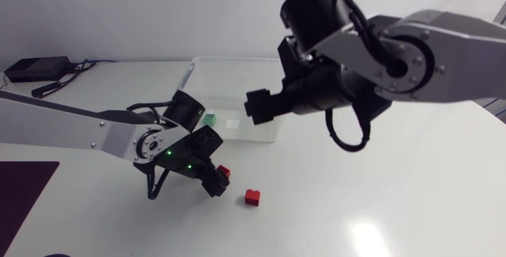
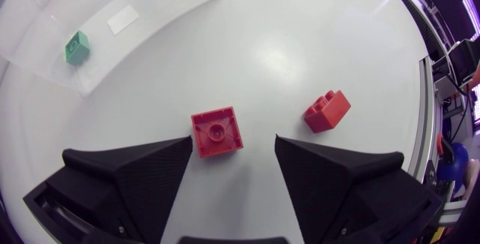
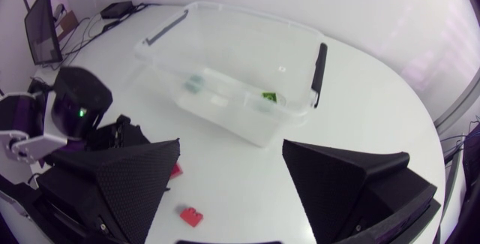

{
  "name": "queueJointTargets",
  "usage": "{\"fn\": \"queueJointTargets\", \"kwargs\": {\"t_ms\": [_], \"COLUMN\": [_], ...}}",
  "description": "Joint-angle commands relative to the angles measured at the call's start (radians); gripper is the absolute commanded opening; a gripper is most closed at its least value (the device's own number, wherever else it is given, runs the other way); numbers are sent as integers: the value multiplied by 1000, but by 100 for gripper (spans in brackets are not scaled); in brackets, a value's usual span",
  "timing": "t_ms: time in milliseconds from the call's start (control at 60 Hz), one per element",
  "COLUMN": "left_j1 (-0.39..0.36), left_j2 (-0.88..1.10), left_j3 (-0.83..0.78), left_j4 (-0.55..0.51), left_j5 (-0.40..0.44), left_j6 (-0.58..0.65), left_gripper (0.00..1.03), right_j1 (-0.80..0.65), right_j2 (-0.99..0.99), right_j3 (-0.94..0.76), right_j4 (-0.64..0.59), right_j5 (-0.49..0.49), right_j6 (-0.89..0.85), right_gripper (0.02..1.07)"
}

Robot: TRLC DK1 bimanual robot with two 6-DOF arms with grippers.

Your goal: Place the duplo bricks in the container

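Left gripper spread wide, red brick between its fingers.

1. Head camera looks down on the white bench from above.
2. Left wrist camera faces down, close over a red brick.
3. Right wrist camera, higher, shares it (and the clear container) with both.

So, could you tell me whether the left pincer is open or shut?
Open: the left pincer has its black wedge fingers apart, and the red square plastic duplo brick between them is clear of one finger.
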Motion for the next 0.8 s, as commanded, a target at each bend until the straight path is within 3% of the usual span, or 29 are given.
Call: {"fn": "queueJointTargets", "kwargs": {"t_ms": [0,250,350,433,783], "left_j1": [-9,-4,-4,-3,14], "left_j2": [25,64,93,111,2], "left_j3": [29,43,56,64,4], "left_j4": [-1,9,9,9,24], "left_j5": [11,10,8,8,10], "left_j6": [26,28,29,35,49], "left_gripper": [70,68,55,31,27], "right_j1": [30,72,98,121,121], "right_j2": [-32,-52,-41,-32,68], "right_j3": [-84,-216,-264,-302,-412], "right_j4": [2,50,77,116,281], "right_j5": [-1,1,-12,-24,-116], "right_j6": [41,49,43,14,-163], "right_gripper": [101,101,101,101,101]}}
